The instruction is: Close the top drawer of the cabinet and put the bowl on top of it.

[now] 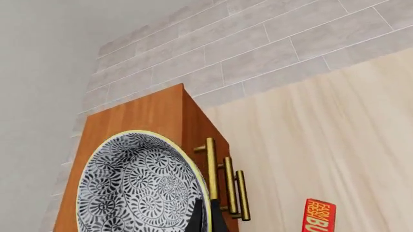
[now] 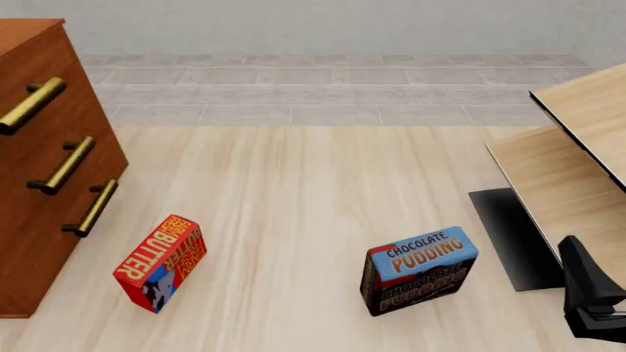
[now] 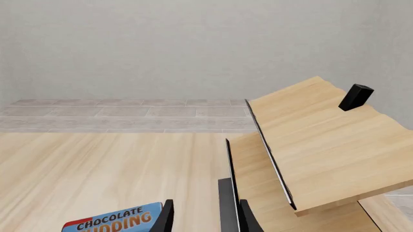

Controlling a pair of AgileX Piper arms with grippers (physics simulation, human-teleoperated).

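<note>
The bowl (image 1: 139, 186), grey-and-white floral with a cream rim, shows only in the left wrist view, tilted over the top of the cabinet (image 1: 145, 113). My left gripper (image 1: 205, 217) is shut on the bowl's rim, one dark finger inside and one outside; whether the bowl touches the cabinet top is unclear. The top drawer (image 2: 59, 70) lies flush with the two fronts below it, its brass handle (image 2: 29, 106) sticking out. The cabinet (image 2: 29, 242) stands at the far left. My right gripper (image 2: 579, 268) hovers open at the near right, empty.
A red butter box (image 2: 161, 262) stands in front of the cabinet. A blue chocolate pudding box (image 2: 421, 270) sits right of centre. Pale light-wood furniture (image 2: 577, 147) with a dark base (image 2: 509, 235) takes up the right side, close to my right gripper.
</note>
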